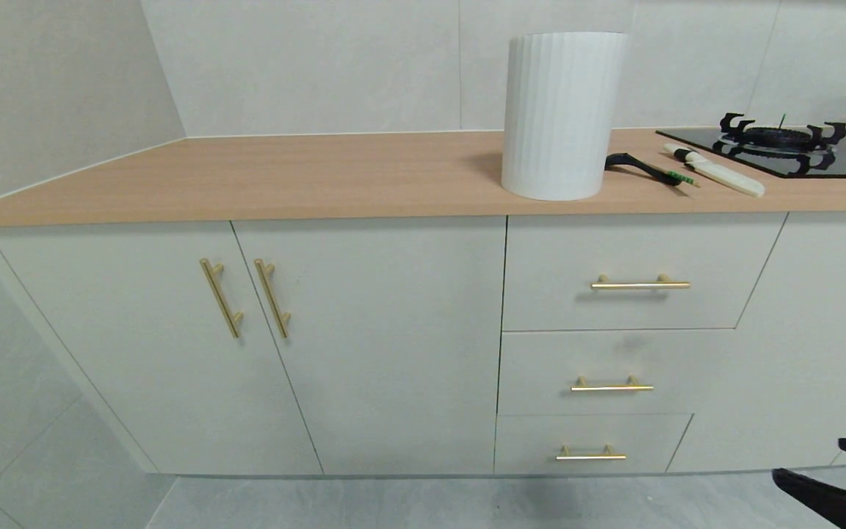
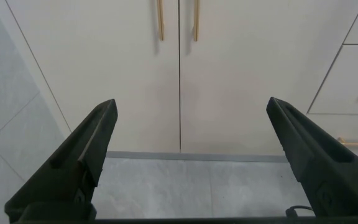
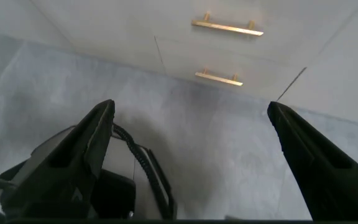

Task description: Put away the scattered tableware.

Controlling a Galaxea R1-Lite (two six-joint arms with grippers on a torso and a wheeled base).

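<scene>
Head view: on the wooden countertop (image 1: 283, 176) a white ribbed container (image 1: 561, 114) stands upright near the front edge. Between it and the hob (image 1: 783, 147) at the right end lie a black-handled utensil (image 1: 643, 169), its handle end just beside the container, and a white utensil (image 1: 720, 173) near it. The right gripper (image 1: 808, 459) hangs low before the drawers (image 1: 614, 308), spread and empty.

Left wrist view: the left gripper (image 2: 190, 104) gapes wide with nothing between its fingers, facing the cabinet doors (image 2: 229, 81).

Right wrist view: the right gripper (image 3: 190, 106) is wide apart, holding nothing, above the floor (image 3: 185, 143).
</scene>
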